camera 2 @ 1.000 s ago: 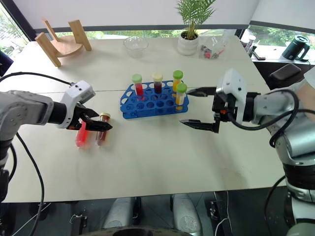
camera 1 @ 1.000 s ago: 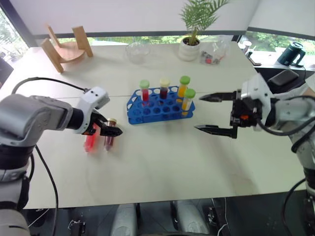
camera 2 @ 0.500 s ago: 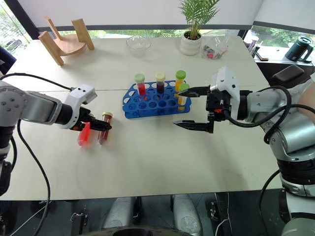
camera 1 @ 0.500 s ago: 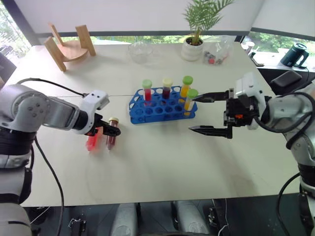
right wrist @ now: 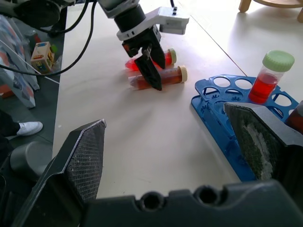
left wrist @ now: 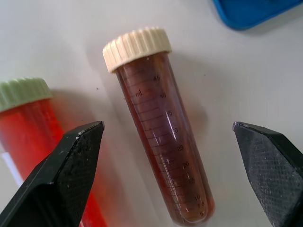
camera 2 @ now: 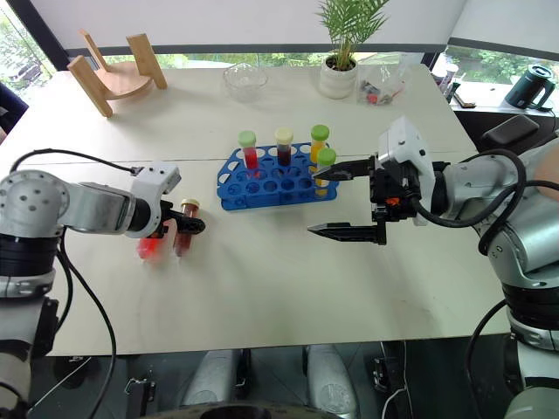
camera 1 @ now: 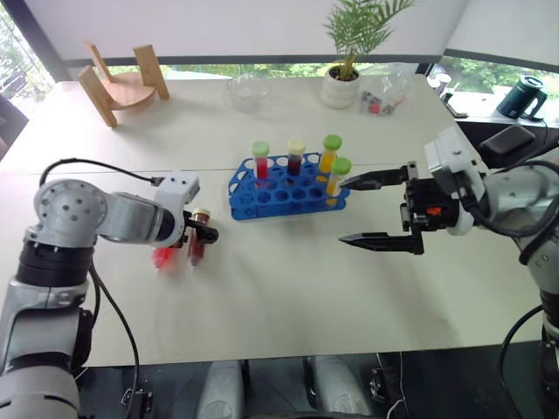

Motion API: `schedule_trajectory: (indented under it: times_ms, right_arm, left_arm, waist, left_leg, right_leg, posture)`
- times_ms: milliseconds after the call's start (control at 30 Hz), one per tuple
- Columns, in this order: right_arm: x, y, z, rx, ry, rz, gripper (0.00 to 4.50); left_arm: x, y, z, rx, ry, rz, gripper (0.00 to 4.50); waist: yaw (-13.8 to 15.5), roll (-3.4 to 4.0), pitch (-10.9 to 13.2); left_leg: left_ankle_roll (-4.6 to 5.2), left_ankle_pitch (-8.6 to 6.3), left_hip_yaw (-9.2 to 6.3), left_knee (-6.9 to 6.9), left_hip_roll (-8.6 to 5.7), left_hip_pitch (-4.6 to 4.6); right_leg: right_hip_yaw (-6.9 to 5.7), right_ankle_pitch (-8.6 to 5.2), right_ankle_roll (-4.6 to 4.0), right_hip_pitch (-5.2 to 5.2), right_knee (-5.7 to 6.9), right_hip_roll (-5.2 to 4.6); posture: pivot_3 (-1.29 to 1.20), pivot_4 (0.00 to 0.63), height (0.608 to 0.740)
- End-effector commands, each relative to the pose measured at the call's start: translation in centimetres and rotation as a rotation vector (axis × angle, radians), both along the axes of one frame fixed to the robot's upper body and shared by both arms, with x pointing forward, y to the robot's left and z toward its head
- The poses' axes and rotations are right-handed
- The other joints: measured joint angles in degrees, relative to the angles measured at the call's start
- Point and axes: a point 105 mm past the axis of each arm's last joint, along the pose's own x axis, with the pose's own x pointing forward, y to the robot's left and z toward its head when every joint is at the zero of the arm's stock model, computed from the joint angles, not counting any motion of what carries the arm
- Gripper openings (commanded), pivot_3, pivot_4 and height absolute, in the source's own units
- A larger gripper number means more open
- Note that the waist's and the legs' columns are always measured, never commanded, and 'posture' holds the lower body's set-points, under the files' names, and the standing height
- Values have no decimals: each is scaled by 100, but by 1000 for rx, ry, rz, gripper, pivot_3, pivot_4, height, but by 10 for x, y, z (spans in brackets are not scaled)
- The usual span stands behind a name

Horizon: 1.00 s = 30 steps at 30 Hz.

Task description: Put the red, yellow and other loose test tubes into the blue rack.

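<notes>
Head view: left gripper (camera 1: 194,237) open over the dark tube (camera 1: 197,246) lying beside the red tube (camera 1: 163,257), near the desk's left edge; rack (camera 1: 284,188) mid-desk; right gripper (camera 1: 374,209) open, empty.
Left wrist: fingers (left wrist: 66,165) straddle the dark tube (left wrist: 161,142).
Risk: closing may nudge the red tube (left wrist: 28,127), rolling it.

Bright blue rack (camera 1: 284,194); dark red, cream-capped tube (left wrist: 158,125).

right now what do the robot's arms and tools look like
Both arms are bulky silver-grey metal with round joints and loose black cables. Each wrist ends in a white block. The left tool and right tool each have two long black pointed fingers with cross-hatched inner pads. Small orange-red parts sit on the right wrist.
</notes>
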Motion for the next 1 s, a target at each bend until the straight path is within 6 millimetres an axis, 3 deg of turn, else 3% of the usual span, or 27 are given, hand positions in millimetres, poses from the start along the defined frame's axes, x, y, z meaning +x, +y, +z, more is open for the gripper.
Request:
schedule_trajectory:
  times_ms: [33,167,233,367,533,733,867,1000]
  right_arm:
    - [-5,-1,13,-2,-72,-5,4500]
    - [-4,-2,14,-3,-84,-19,4500]
    - [-3,-3,14,-5,-87,-27,4500]
    - [-2,-6,13,-9,-85,-39,4500]
    - [-1,-11,7,1,-68,-81,4500]
    - [-4,-15,0,37,-57,-150,4500]
    - [-4,-13,-4,70,-69,-204,4500]
    - [-8,-10,-7,87,-72,-231,4500]
  left_arm:
    - [1,5,3,-2,-20,44,3615]
    - [1,7,-6,-13,-1,81,1591]
    - [1,9,-11,-15,5,107,836]
    - [2,3,-3,-69,-13,87,817]
    - [-4,-18,39,-314,-72,-66,817]
    - [-37,-33,93,-484,-170,-374,817]
    - [-29,-64,128,-597,-546,-536,817]
    - [-8,-93,128,-677,-825,-610,817]
  waist:
    - [6,0,0]
    - [24,0,0]
    - [27,3,-3]
    - [31,3,-4]
    - [76,1,-3]
    - [128,2,-3]
    - [161,2,-3]
    - [166,3,-6]
  left_leg:
    - [-2,1,0,0,0,0]
    - [-4,2,0,1,-2,0]
    - [-4,2,0,0,-2,2]
    - [-6,4,0,0,-2,10]
    - [-8,4,-2,0,-2,7]
    - [-10,5,4,-8,-3,3]
    - [-21,12,4,-7,-7,4]
    - [-42,24,5,-10,-12,7]
  right_leg:
    - [0,0,0,0,0,0]
    - [0,0,0,1,0,-1]
    - [0,0,0,2,0,-1]
    - [0,0,0,10,1,0]
    - [-1,0,-1,8,1,1]
    - [0,-1,-2,1,-4,-1]
    - [-2,-1,-3,11,-11,-2]
    - [0,-2,-8,26,-32,-5]
  posture:
    - [0,150,740]
    - [0,150,740]
    - [0,150,740]
    - [0,150,740]
    - [0,150,740]
    - [0,150,740]
    - [0,150,740]
    - [0,150,740]
